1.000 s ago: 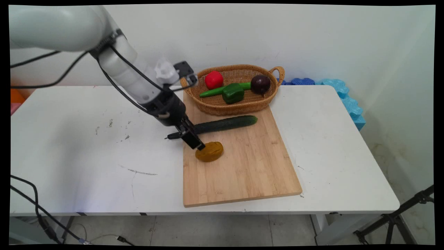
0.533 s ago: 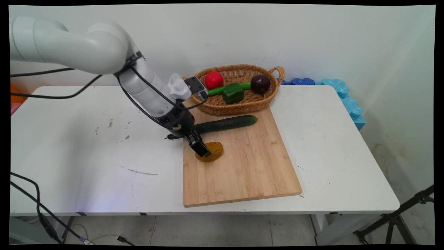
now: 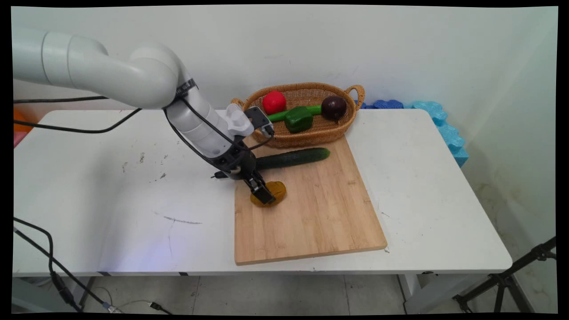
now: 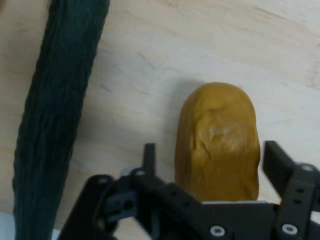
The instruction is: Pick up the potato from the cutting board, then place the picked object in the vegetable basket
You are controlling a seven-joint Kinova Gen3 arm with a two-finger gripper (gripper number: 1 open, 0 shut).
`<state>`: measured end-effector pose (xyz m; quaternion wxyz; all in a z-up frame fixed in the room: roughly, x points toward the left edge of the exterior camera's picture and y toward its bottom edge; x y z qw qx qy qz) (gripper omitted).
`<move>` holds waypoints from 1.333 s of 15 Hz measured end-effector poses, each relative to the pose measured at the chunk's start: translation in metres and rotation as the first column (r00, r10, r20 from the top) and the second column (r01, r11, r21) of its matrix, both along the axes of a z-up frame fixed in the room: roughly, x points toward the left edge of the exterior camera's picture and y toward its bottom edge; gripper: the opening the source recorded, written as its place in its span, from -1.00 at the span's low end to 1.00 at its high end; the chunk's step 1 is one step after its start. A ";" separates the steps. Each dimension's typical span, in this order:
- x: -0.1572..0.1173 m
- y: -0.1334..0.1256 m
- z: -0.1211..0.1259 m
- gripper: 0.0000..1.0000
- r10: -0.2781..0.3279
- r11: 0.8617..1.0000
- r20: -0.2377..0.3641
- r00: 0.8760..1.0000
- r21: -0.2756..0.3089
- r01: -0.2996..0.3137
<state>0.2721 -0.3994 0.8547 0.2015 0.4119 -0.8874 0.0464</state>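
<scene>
A yellow-brown potato (image 3: 274, 192) (image 4: 218, 141) lies on the wooden cutting board (image 3: 311, 213) near its left edge. My gripper (image 3: 263, 195) (image 4: 210, 160) is down over the potato's near end, open, with one finger (image 4: 149, 157) on each side of it and small gaps between pads and skin. A long dark green cucumber (image 3: 291, 158) (image 4: 52, 120) lies on the board just behind the potato, running left to right.
A wicker basket (image 3: 306, 131) stands at the board's far end, holding a red pepper (image 3: 274, 102), a green pepper (image 3: 298, 118), a green chilli and a dark purple onion (image 3: 334, 107). Blue foam pieces (image 3: 440, 122) sit at the table's far right corner.
The arm has lowered. The gripper has come down to straddle the potato's near end. The potato and cucumber have stayed put.
</scene>
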 end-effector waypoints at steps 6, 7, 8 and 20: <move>-0.005 -0.001 0.001 -1.00 0.000 1.000 -0.011 1.000 0.001 0.000; -0.005 -0.001 0.005 -1.00 0.001 1.000 -0.014 1.000 0.002 -0.001; -0.005 -0.002 0.009 -1.00 0.002 1.000 -0.016 1.000 0.002 -0.002; -0.002 -0.067 0.112 -1.00 0.066 0.995 -0.078 0.995 -0.073 -0.071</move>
